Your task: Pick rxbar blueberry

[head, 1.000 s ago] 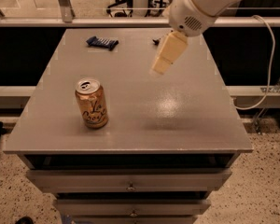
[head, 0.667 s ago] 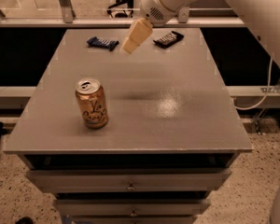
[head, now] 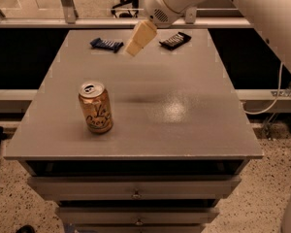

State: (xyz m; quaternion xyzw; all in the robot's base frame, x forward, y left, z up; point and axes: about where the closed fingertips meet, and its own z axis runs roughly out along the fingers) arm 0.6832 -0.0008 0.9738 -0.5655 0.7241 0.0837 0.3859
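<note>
Three things on the desk, pincer hanging over the far side

Three objects lie on the grey desk. The rxbar blueberry, a flat bar in a dark blue wrapper with pale stripes, lies near the desk's far edge, left of the middle, with nothing touching it. A black-wrapped bar with white lettering lies at the same depth, further right and well apart from the blue one. A copper-coloured drink can stands upright near the front left, far from both bars.

The white arm comes in from the upper right. Its pale pincer slants down and to the left, and in this view it hangs between the two bars, just beside the right end of the rxbar blueberry. It holds nothing that can be seen. Whether it is apart or together cannot be told from this angle. A soft shadow falls on the desk top near the middle.

Below the front edge, two drawer fronts with small knobs show. A pale cable hangs at the right, over speckled floor.
</note>
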